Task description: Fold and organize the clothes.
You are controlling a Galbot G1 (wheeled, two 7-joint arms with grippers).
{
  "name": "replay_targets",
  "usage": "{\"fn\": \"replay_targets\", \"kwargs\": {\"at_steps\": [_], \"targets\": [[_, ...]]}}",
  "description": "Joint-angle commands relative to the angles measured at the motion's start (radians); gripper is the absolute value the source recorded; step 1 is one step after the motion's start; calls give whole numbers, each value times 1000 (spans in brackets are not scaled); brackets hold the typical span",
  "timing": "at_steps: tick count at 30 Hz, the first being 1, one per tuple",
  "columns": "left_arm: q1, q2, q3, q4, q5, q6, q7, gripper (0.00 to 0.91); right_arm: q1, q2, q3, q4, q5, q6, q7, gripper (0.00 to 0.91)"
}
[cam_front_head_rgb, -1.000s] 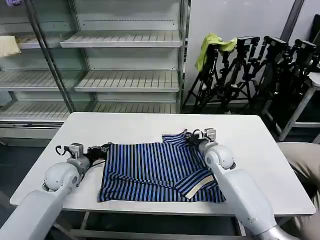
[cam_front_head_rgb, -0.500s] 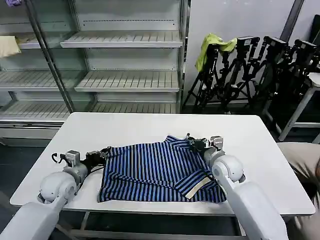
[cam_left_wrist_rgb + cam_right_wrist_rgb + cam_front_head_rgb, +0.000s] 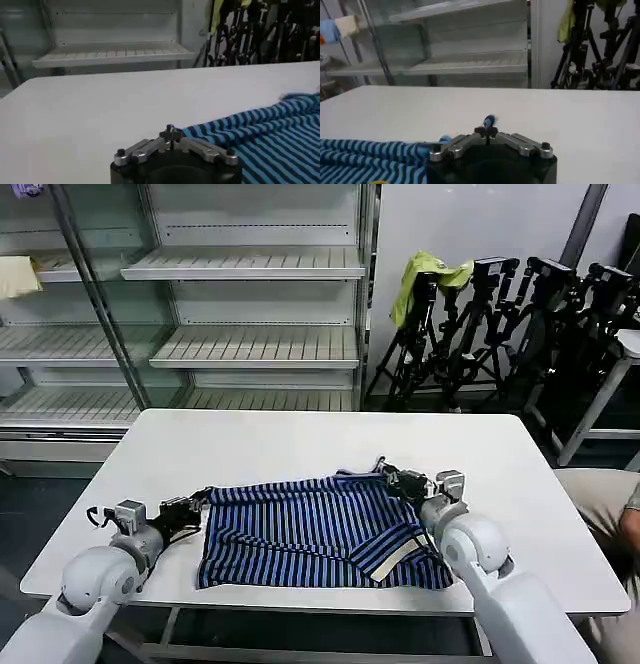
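Both my grippers are pinched shut on the far corners of the striped shirt (image 3: 315, 529).

I see the shirt lying on the white table (image 3: 250, 444), toward its near edge, partly folded, with a cream-trimmed cuff (image 3: 395, 556) showing at the near right. My left gripper (image 3: 192, 506) grips the shirt's far left corner, low over the tabletop. My right gripper (image 3: 392, 476) clamps the far right corner; from the right wrist view a bit of blue fabric pokes out between the closed tips.
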Motion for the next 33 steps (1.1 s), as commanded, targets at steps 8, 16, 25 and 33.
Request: {"fn": "replay_targets", "kwargs": {"at_steps": [8, 16, 25, 33], "targets": [[85, 8, -52, -58, 5, -11, 2, 10, -169, -25, 72, 144, -6, -3, 4, 0], [114, 13, -71, -80, 5, -12, 4, 10, -230, -34, 136, 208, -8, -5, 12, 0], [163, 8, -74, -107, 14, -13, 4, 10, -260, -30, 144, 183, -36, -4, 4, 0], [209, 12, -81, -126, 20, -9, 7, 10, -260, -26, 135, 153, -60, 2, -8, 0]]}}
